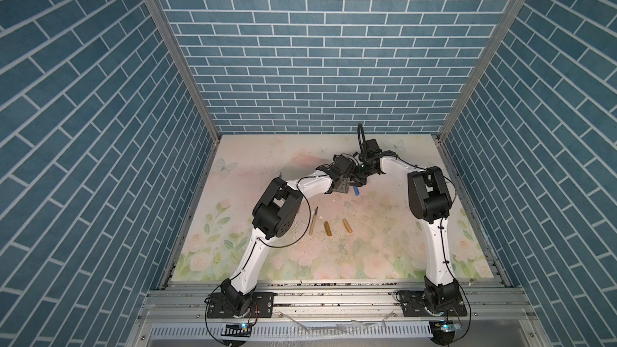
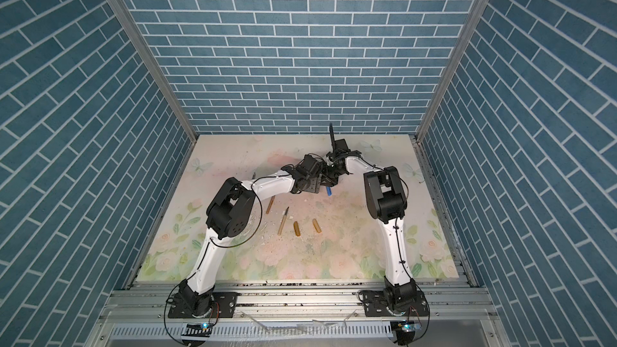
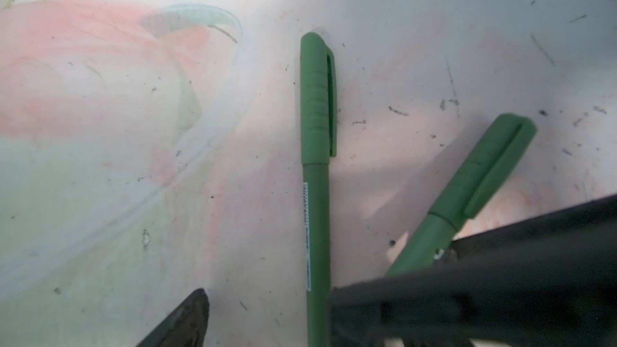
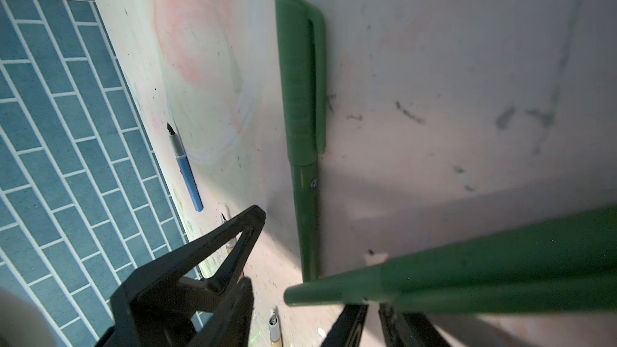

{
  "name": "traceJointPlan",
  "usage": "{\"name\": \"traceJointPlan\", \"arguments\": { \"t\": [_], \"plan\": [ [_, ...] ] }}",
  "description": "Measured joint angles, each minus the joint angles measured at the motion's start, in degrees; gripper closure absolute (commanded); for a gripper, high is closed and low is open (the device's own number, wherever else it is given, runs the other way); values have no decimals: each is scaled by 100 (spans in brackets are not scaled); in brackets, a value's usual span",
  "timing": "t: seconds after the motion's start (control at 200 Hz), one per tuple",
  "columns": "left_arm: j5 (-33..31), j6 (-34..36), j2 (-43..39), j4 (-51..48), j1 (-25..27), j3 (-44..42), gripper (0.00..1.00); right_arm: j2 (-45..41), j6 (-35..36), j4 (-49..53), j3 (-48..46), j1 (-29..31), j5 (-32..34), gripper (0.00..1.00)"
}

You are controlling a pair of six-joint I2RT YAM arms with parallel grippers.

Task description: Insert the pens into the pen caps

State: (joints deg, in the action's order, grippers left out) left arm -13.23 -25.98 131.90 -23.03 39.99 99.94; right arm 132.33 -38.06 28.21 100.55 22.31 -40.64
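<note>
Pen (image 4: 500,272) in right tool (image 3: 467,255) (left tool (image 3: 267,295) wide)

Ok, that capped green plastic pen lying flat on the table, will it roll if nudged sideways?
The capped green plastic pen has a round, slim barrel, so it would probably start rolling, but the clip on its cap should stop it. It looks straight and rigid, likely light.
</note>
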Motion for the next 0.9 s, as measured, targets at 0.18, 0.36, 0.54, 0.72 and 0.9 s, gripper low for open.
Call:
{"name": "traceJointPlan", "arguments": {
  "t": [0.18,0.36,0.54,0.72,0.9],
  "plan": [
    [63,-116,0,17,0,-11,13,0,83,184,92,-33,57,39],
    [76,-149,0,37,0,-11,14,-9,256,435,208,-63,57,40],
    [144,-144,0,74,2,-11,16,-48,367,509,208,-98,4,41],
    [190,-129,-4,190,-13,-44,17,-184,549,647,192,-173,-109,47],
    [201,-92,-70,330,-46,-181,15,-304,750,787,131,-240,-306,47]
  ]
}}
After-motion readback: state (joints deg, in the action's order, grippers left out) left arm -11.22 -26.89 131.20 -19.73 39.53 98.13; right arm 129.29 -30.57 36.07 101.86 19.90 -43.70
